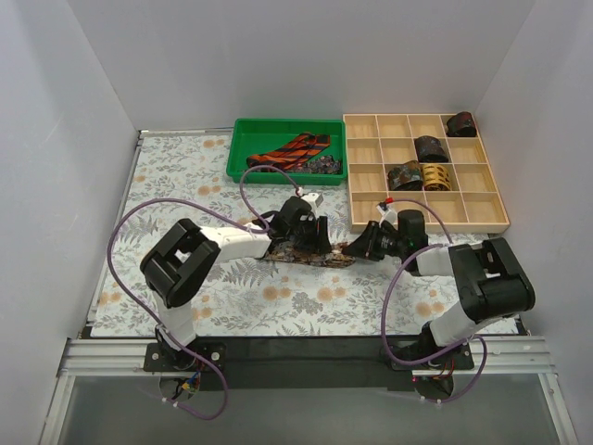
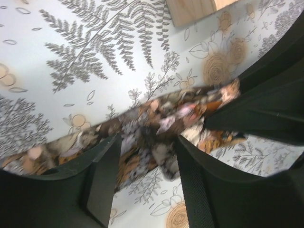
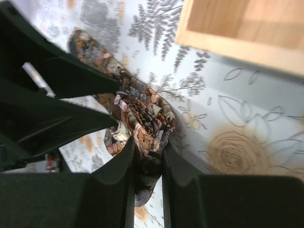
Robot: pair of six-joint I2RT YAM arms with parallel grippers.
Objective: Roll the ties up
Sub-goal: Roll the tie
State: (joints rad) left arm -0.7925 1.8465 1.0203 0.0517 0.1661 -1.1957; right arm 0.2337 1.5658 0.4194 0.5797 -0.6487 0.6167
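Right wrist: right gripper (image 3: 147, 159) pinched the coiled dark brown-gold mottled fabric necktie (image 3: 148, 118); left gripper (image 2: 148, 147) straddled it, fingers apart.

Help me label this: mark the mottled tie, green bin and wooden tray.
mottled tie (image 3: 149, 121), right wrist view, rolled end.
green bin (image 1: 252, 139), top view, bare floor.
wooden tray (image 1: 484, 211), top view, empty corner compartment.

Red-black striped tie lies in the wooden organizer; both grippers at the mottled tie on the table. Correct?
No. The top external view shows the red-black striped tie in the green bin, not the wooden organizer. Left gripper and right gripper are at the mottled tie.
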